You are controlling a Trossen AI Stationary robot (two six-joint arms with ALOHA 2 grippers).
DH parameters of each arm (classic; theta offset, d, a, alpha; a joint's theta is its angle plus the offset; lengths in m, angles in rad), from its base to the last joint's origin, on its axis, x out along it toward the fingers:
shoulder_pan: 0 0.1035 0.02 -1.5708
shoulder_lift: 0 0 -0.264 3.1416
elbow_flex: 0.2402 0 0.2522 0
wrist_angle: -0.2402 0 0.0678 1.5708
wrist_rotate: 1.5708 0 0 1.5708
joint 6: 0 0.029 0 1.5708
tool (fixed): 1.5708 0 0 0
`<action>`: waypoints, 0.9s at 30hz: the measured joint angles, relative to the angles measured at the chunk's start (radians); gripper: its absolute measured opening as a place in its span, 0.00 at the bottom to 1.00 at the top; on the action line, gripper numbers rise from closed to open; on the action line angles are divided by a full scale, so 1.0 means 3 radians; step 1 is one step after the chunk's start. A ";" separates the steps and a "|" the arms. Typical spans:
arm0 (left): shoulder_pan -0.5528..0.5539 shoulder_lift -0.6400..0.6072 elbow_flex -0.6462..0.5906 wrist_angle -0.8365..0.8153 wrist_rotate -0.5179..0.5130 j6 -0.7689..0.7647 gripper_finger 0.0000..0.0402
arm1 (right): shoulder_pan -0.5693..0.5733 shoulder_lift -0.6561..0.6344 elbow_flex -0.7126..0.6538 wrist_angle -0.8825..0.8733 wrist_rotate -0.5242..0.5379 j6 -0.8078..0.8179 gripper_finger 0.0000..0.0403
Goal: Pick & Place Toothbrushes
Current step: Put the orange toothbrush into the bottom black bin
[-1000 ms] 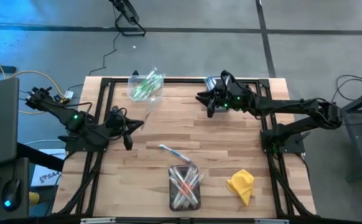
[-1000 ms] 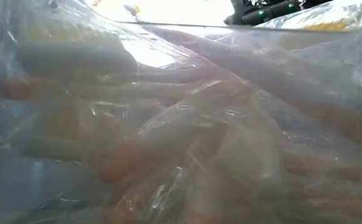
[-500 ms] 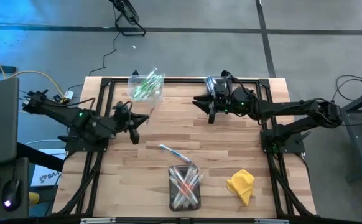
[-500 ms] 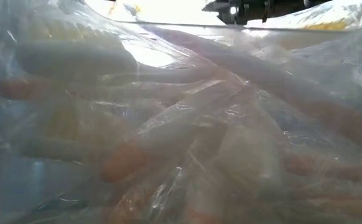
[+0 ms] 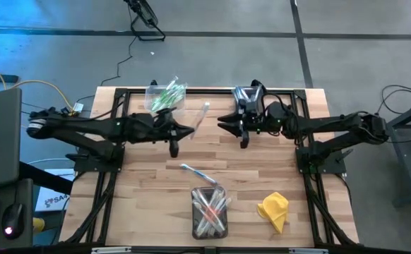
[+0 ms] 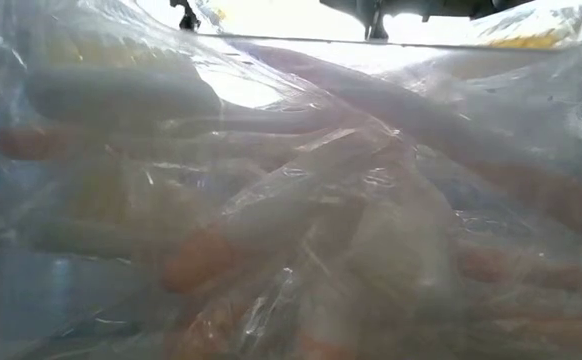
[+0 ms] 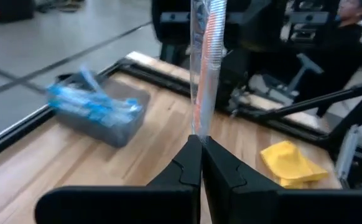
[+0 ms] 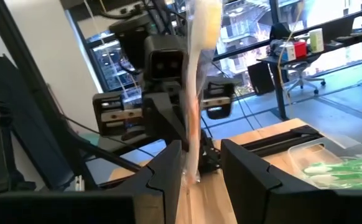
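My left gripper (image 5: 188, 131) reaches over the table's middle, shut on a wrapped toothbrush (image 5: 201, 116) with a pink-red accent. Facing it from the right, my right gripper (image 5: 227, 123) is open. In the right wrist view the toothbrush (image 8: 194, 93) shows ahead between the fingers of the right gripper (image 8: 201, 163), while the high view shows a gap between them. A loose blue toothbrush (image 5: 195, 173) lies flat on the wood. Green toothbrushes fill a clear bin (image 5: 166, 97) at the far edge. Pink-red ones fill a bin (image 5: 210, 212) near the front. My left gripper pinches the wrapped toothbrush's lower end (image 7: 197, 129) between its two shut fingertips. The fingers come nearly level from the table's left. The toothbrush stands up from the fingertips, slanting toward the far right, clear of the table.
A bin of blue toothbrushes (image 7: 97, 112) sits at the far edge beside the right arm. A yellow cloth (image 5: 274, 209) lies at the near right. A black frame (image 5: 121, 95) rims the table. The pink-red bin (image 6: 291, 220) fills nearly the whole low view.
My left gripper has swung from the table's left side toward the middle, carrying the toothbrush, which now slants up toward the far right. My right gripper has turned and shifted a little toward the left gripper.
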 joint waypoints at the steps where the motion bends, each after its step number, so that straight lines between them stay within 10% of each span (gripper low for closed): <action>1: 0.0039 0.0047 0.0000 0.0086 0.0089 0.0017 0.00 | 0.0004 0.0000 0.0000 -0.0004 0.0001 -0.0001 0.26; 8: 0.0216 0.0348 0.0004 0.0674 0.0659 0.0102 0.00 | 0.0017 0.0000 0.0000 -0.0023 -0.0001 0.0018 0.26; 27: 0.0233 0.0636 0.0001 0.0885 0.0752 0.0074 0.00 | 0.0039 0.0000 0.0000 -0.0010 -0.0165 0.0020 0.26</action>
